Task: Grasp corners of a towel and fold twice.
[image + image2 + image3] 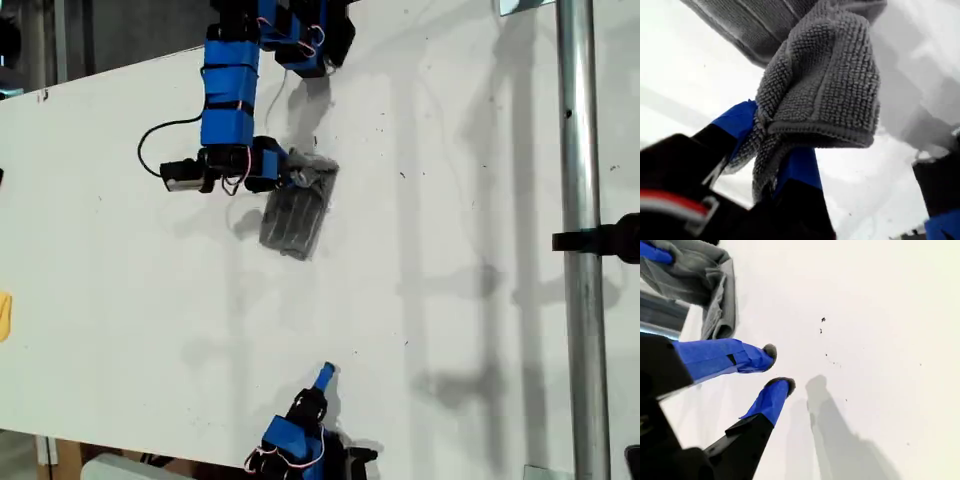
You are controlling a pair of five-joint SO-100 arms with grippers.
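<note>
No text, label, brand, number or sign can be read in any of the three views. The white worktop [450, 250] carries only small dark specks, not writing. The blue tape on the arms is plain, and the grey towel [296, 215] shows woven stripes but no tag or print. The small yellow object [4, 316] at the exterior view's left edge is too cut off to show any marking.
</note>
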